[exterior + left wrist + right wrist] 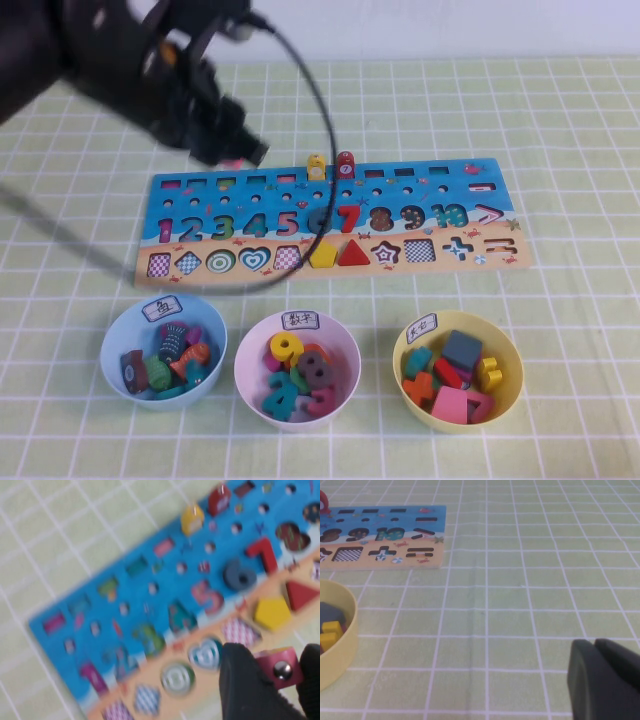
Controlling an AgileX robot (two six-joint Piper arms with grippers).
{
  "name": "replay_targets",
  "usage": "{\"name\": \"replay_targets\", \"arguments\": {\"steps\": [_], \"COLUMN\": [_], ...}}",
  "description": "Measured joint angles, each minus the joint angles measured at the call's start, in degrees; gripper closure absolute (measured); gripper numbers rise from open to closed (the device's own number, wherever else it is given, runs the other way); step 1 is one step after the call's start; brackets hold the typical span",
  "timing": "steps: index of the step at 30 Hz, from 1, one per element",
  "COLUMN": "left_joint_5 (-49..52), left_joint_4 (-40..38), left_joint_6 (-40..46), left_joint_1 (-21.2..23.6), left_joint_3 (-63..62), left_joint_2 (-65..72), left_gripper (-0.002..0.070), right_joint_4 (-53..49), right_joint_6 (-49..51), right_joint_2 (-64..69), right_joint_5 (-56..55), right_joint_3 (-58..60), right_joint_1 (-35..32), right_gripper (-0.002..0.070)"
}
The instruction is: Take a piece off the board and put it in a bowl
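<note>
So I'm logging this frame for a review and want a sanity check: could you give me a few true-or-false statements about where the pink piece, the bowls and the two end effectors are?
1. The left end effector grips the pink piece. True.
2. The pink piece lies in the pale blue bowl. False: it is held above the board.
3. The yellow piece and red piece stand on the board. True.
4. The right end effector hovers over the yellow bowl. False: it is over bare cloth, fingers together.

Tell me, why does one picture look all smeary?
The left wrist view is blurred: the board looks smeared, though the left gripper holding the pink piece is sharper. The high view blurs the left arm. The right wrist view, with the right gripper, is clear.
</note>
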Motion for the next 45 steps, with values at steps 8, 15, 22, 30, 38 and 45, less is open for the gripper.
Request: {"name": "replay_targets", "arguments": {"steps": [8,15,22,30,38,45], "left_joint_5": [-14.7,-20.5,-20.3,-21.1,-21.3,-22.0], "left_joint_4": [0.1,0.1,0.1,0.1,4.7,5.8], "left_joint_6": [-5.4,-5.6,-5.2,-5.2,-5.2,-5.7], "left_joint_1": [0.0,0.0,0.0,0.0,0.0,0.0], "left_joint_3": [34.4,45.9,46.9,46.9,46.9,46.9], "left_joint_2": [-26.7,-40.4,-38.1,-28.2,-18.8,-17.0], "left_gripper": [0.0485,0.0485,0.0485,0.0485,0.0485,0.0331], "right_joint_4": [0.0,0.0,0.0,0.0,0.0,0.0], "right_joint_6": [0.0,0.0,0.0,0.0,0.0,0.0], "right_joint_2": [0.0,0.0,0.0,0.0,0.0,0.0], "right_joint_5": [0.0,0.0,0.0,0.1,0.1,0.1], "right_joint_3": [0.0,0.0,0.0,0.0,0.0,0.0], "right_joint_1": [0.0,0.0,0.0,0.0,0.0,0.0], "right_gripper": [0.0694,0.0694,0.0694,0.0694,0.0694,0.0694]}}
